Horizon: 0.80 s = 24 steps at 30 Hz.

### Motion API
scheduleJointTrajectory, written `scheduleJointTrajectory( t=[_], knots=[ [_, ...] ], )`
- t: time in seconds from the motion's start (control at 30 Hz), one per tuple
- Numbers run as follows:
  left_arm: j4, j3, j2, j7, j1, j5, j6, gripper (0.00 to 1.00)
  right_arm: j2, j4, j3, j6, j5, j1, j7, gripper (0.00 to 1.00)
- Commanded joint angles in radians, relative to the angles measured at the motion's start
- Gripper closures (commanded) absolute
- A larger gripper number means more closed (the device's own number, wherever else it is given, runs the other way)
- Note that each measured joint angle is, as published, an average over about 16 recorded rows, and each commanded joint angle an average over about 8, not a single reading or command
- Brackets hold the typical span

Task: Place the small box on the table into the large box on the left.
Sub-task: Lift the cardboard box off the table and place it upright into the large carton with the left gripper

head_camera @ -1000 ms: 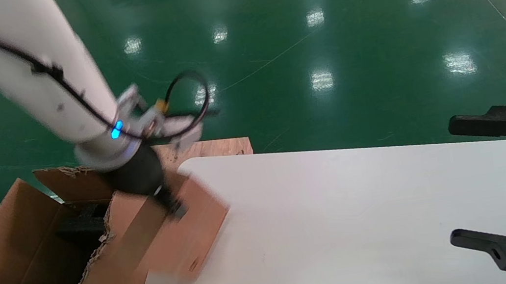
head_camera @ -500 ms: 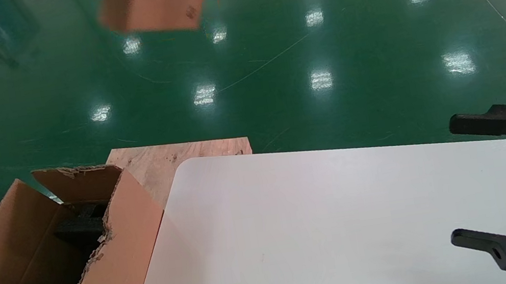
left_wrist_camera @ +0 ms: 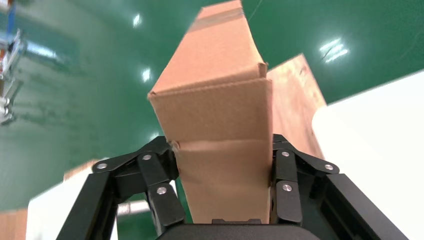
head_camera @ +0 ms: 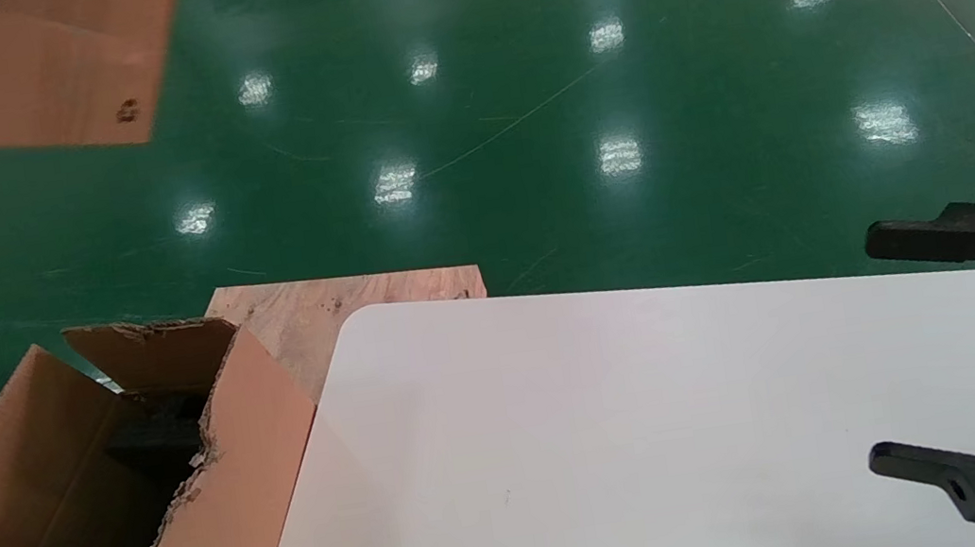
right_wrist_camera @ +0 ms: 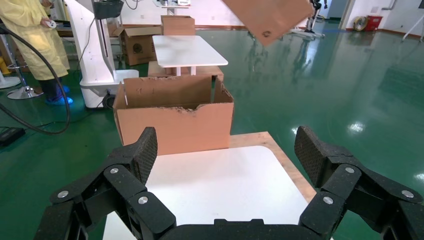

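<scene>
The left gripper is clamped on the small smooth brown cardboard box, one black finger pressed against each side. This box is held in the air, high above the big brown corrugated carton with torn flap edges, clear of its opening. Dark foam lies inside the carton. The carton stands just beside the smooth white tabletop; a bare wooden board lies behind both. The right gripper hovers wide open over the right side of the tabletop, well apart from the carton, holding nothing.
</scene>
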State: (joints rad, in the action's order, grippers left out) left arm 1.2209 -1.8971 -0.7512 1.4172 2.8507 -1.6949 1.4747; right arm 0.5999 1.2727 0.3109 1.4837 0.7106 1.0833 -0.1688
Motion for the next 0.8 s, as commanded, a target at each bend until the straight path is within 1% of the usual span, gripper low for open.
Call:
scheduleJointTrajectory(
  t=[0.03, 0.13, 0.27, 0.53, 0.67, 0.8],
  knots=[
    [0.036, 0.013, 0.045, -0.009, 0.030, -0.011, 0.067, 1.00, 0.000, 0.000, 0.000, 0.000, 0.000, 0.000, 0.000, 0.00],
    [0.084, -0.018, 0.094, 0.007, 0.014, -0.018, 0.105, 1.00, 0.000, 0.000, 0.000, 0.000, 0.000, 0.000, 0.000, 0.00],
    [0.113, -0.105, 0.115, 0.036, -0.008, 0.012, 0.115, 1.00, 0.000, 0.000, 0.000, 0.000, 0.000, 0.000, 0.000, 0.00],
    [0.131, -0.287, 0.076, 0.108, -0.056, 0.120, 0.099, 1.00, 0.000, 0.000, 0.001, 0.000, 0.000, 0.000, 0.000, 0.00],
    [0.134, -0.351, 0.054, 0.148, -0.098, 0.146, 0.081, 1.00, 0.000, 0.000, 0.001, 0.000, 0.000, 0.000, 0.000, 0.00],
    [0.134, -0.393, 0.038, 0.185, -0.147, 0.153, 0.058, 1.00, 0.000, 0.000, 0.001, 0.000, -0.001, 0.000, 0.000, 0.00]
  ],
)
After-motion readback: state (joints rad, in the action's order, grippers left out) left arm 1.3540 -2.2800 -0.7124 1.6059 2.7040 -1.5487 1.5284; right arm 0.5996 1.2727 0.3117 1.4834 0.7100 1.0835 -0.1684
